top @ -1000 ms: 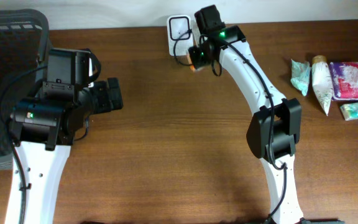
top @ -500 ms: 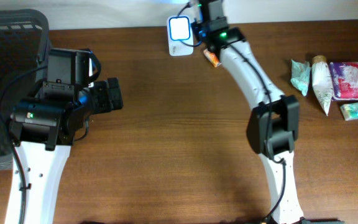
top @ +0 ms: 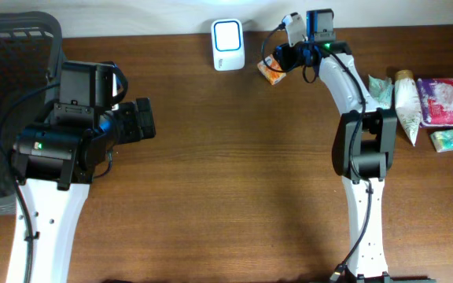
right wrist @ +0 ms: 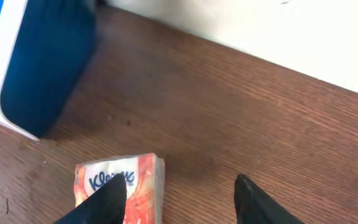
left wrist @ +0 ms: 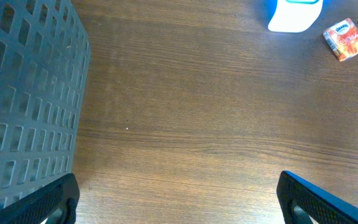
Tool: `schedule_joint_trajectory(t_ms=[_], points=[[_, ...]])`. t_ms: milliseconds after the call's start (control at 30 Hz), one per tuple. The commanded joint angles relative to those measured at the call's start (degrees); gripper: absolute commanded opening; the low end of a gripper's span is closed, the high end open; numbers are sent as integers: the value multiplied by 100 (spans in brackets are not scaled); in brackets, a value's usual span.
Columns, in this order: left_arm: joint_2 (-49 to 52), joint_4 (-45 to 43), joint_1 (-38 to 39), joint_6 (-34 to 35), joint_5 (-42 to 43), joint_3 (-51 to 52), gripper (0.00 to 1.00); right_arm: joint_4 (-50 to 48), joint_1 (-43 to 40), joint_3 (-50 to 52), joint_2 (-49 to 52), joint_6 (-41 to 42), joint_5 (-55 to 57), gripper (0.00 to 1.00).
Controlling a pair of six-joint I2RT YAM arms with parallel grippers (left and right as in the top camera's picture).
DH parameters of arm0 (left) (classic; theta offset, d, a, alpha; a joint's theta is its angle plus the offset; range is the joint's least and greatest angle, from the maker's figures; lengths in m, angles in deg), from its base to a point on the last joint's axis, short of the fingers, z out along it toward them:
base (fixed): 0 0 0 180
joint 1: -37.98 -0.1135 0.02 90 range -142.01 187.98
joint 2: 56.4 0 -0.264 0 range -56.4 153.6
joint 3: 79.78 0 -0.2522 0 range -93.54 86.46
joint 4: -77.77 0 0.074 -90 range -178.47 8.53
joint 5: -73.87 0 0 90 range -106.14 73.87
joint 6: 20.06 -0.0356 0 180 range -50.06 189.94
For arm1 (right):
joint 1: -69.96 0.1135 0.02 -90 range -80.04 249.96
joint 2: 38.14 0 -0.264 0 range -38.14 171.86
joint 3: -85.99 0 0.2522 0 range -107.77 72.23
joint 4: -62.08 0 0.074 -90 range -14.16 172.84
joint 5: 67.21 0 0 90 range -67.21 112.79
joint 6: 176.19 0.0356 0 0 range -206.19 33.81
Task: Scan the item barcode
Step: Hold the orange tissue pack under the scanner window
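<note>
An orange Kleenex tissue pack (top: pixel 270 72) lies flat on the wooden table, just right of the white scanner (top: pixel 227 34) with its blue lit face. My right gripper (top: pixel 284 58) hovers at the pack, open. In the right wrist view the pack (right wrist: pixel 129 180) sits partly behind my left fingertip (right wrist: pixel 107 202), with bare wood between the two tips (right wrist: pixel 179 199); the scanner (right wrist: pixel 36 68) stands upper left. My left gripper (top: pixel 136 120) is open and empty over bare wood (left wrist: pixel 179 205), far from the pack (left wrist: pixel 345 39) and the scanner (left wrist: pixel 294 14).
A dark mesh basket (top: pixel 6 47) stands at the far left, close to my left arm (left wrist: pixel 23 99). At the right edge lie a teal packet (top: pixel 379 94), a white pouch (top: pixel 406 102), a purple pack (top: pixel 443 101) and a small teal pack (top: pixel 448 140).
My right arm swung right, away from the scanner, and its jaws opened. The tissue pack went from the grip to lying on the table right of the scanner. The left arm stayed put.
</note>
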Motion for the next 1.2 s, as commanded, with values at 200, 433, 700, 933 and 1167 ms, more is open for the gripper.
schedule_joint_trajectory(t_ms=[200,433,700,933,1167], points=[[-7,-7,-26,33,-24,-46,99,275,181,-9,538,31,-289,25],[-7,-7,-26,33,-24,-46,99,433,192,-42,28,197,723,4],[-7,-7,-26,33,-24,-46,99,107,713,-125,-1067,-129,1821,4],[-7,-7,-26,33,-24,-46,99,-651,1460,-133,-1067,-1147,2461,4],[-7,-7,-26,33,-24,-46,99,-1532,1751,-120,-809,-1416,2800,4]])
